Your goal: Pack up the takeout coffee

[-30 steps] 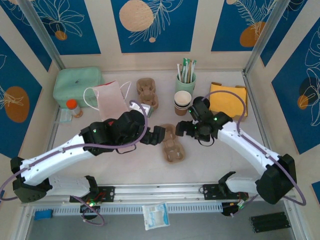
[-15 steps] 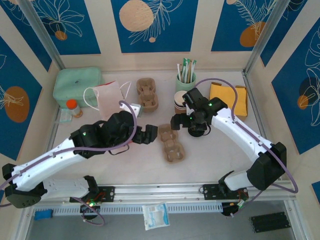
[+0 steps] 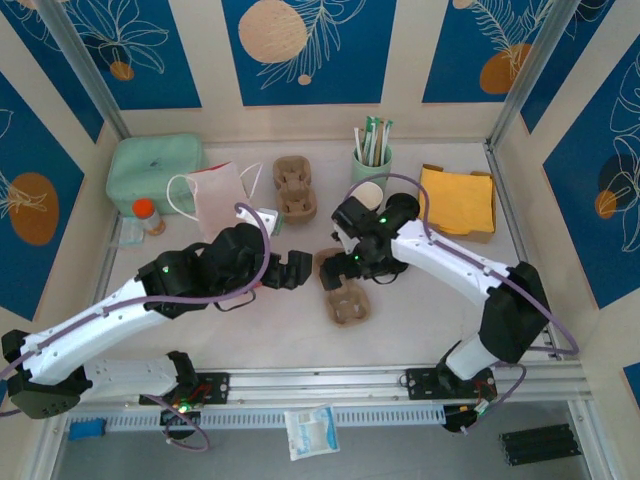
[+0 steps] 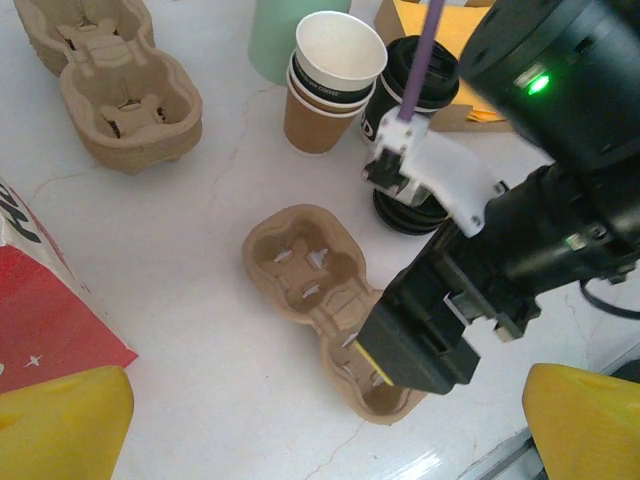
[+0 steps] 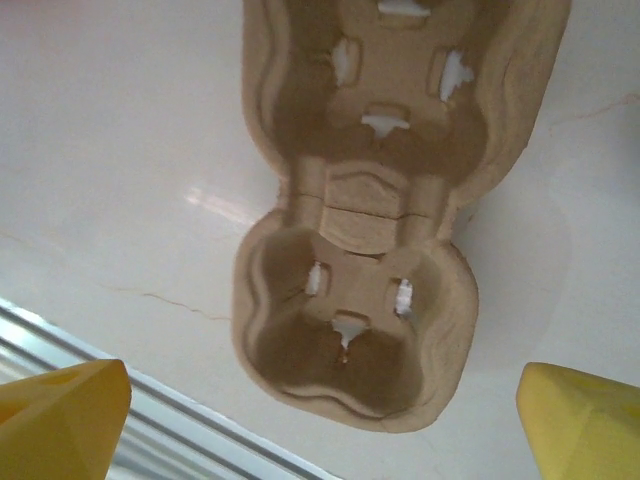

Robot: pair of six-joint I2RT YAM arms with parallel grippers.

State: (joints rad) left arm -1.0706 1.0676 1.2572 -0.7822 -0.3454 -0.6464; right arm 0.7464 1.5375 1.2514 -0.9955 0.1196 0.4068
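Note:
A brown two-cell cup carrier [image 3: 340, 287] [image 4: 300, 265] [image 5: 365, 250] lies mid-table. My right gripper [image 3: 347, 258] [image 5: 325, 420] hangs open just above its near cell, with nothing between the yellow fingertips [image 5: 60, 420]. My left gripper [image 3: 297, 270] [image 4: 325, 440] stands open to the carrier's left and holds nothing. The takeout coffee [image 4: 418, 68], black-lidded, stands to the right of the stack of lidless cups [image 4: 325, 80] [image 3: 371, 194], partly hidden by the right arm. A red-and-white paper bag [image 3: 215, 198] [image 4: 45, 300] stands at the back left.
A second carrier [image 3: 293, 185] [image 4: 110, 75] lies at the back. A stack of black lids [image 4: 405, 212] sits by the right arm. Also here: a green straw holder [image 3: 371, 152], yellow napkins [image 3: 457, 200], a mint box [image 3: 155, 170] and an orange-capped bottle [image 3: 147, 213].
My right arm has swung left, from beside the cups to above the carrier. The left gripper has drawn back a little to the left. Both stay open.

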